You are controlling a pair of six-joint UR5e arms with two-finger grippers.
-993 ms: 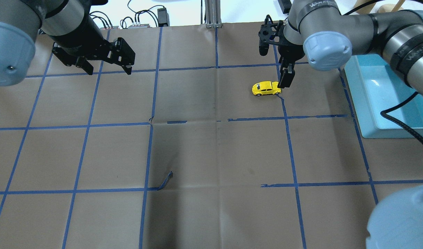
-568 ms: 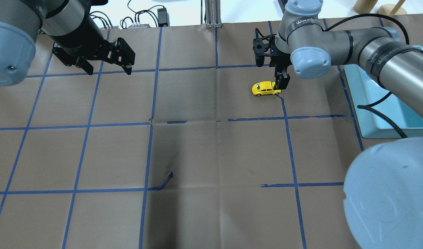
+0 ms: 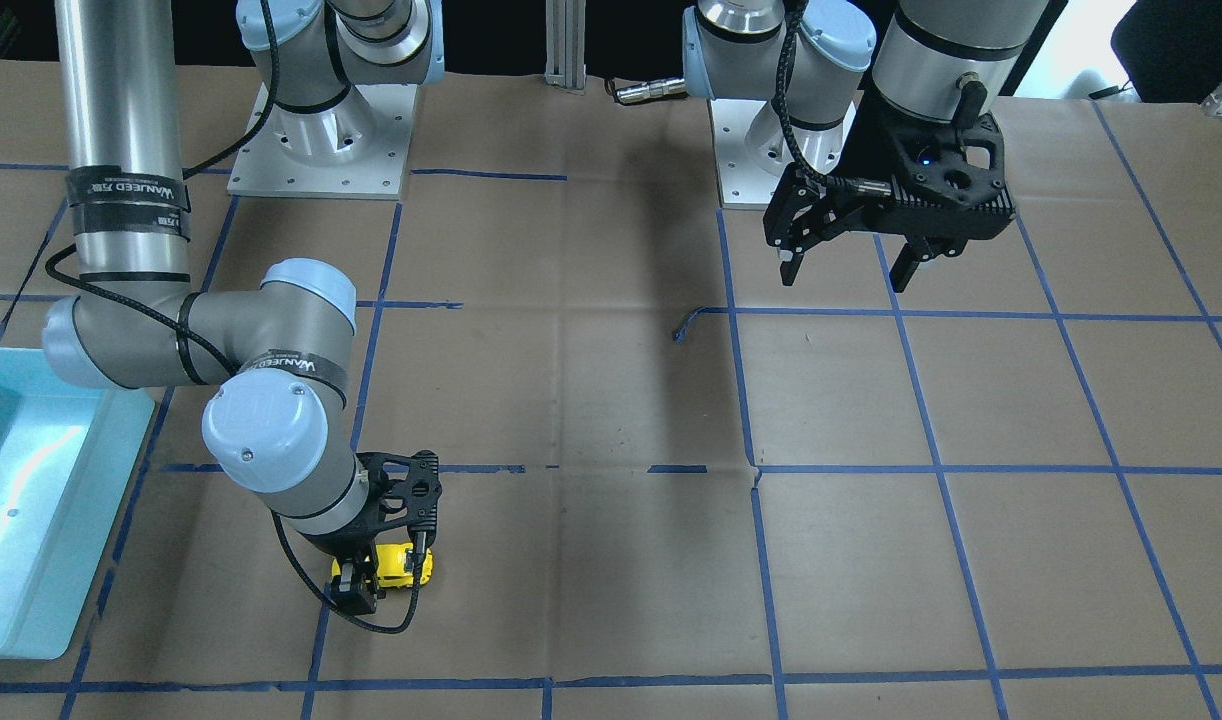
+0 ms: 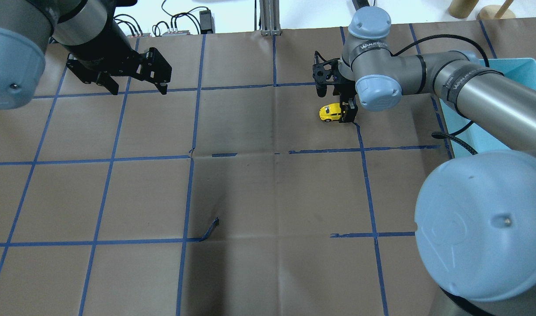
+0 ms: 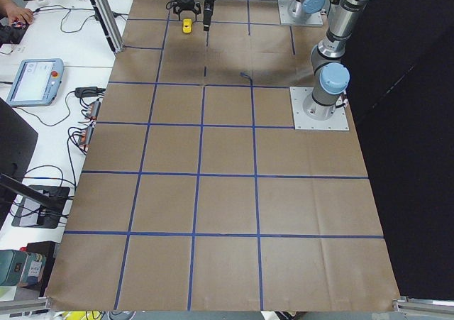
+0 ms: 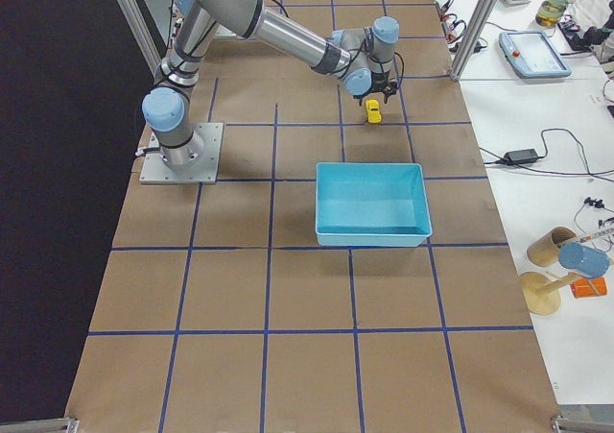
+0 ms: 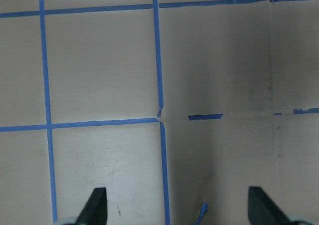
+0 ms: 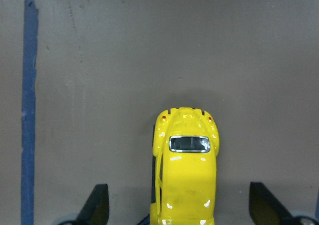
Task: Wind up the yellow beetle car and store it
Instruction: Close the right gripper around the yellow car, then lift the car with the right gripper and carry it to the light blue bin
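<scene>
The black right gripper (image 8: 180, 207), jaws wide, is now lowered astride the glossy yellow toy beetle car (image 8: 185, 170). Closing for the wind-up is judged next.

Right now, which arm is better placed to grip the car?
Right. The right gripper is down at the car, open, with one finger on each side of it. The left gripper hovers open far across the table, with no car in its wrist view.

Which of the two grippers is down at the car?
The right gripper, open, astride the car; the left gripper hangs far from it.
</scene>
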